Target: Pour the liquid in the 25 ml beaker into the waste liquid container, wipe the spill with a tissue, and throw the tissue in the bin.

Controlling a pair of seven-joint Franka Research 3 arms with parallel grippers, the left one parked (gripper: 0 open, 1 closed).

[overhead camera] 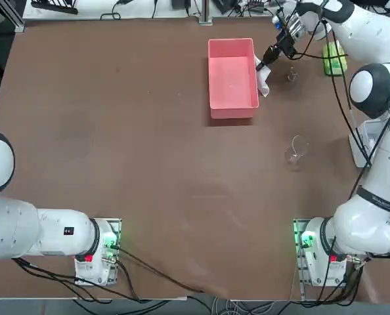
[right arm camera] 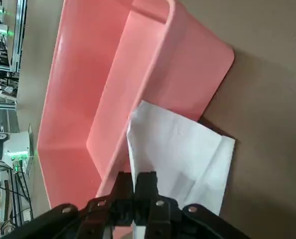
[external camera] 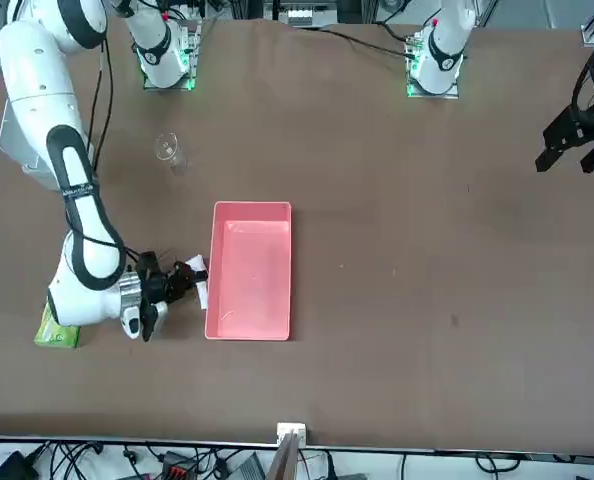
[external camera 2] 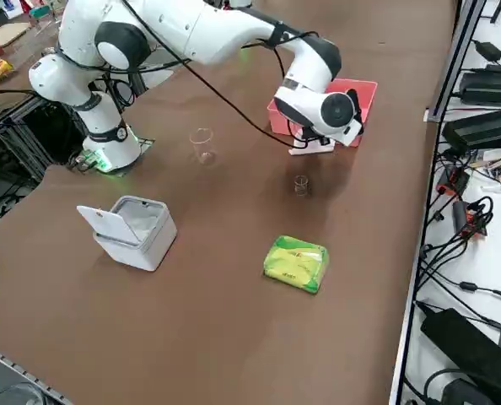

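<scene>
The largest container is the pink tub (overhead camera: 233, 77), a rectangular waste liquid container with low walls; its pink floor shows bare from overhead. Next comes the white bin (external camera 2: 141, 232), to the robot's right of the tub and partly under the working arm in the top view. Its 1 lid (external camera 2: 109, 224) stands open, tilted outward, and something pale shows inside, too unclear to name.

The green tissue pack (external camera 2: 296, 263) lies to the tub's right, well apart from it. The clear glass vessel (overhead camera: 297, 149) stands on the table (overhead camera: 162, 170), nearer the arm bases than the tub; whether it contains liquid I cannot tell.

The right gripper (right arm camera: 134, 180) is at the tub's right side, its 2 fingers pressed together on the tissue (right arm camera: 180, 152). The white paper hangs outside the tub, by the wall, and spreads out beyond the fingertips; whether it touches the table I cannot tell.

Smallest is the 25 ml beaker (external camera 2: 301, 185), upright on the table between the tub and the green tissue pack, near the gripper. Its glass is clear, and I cannot tell whether any liquid is in it.
</scene>
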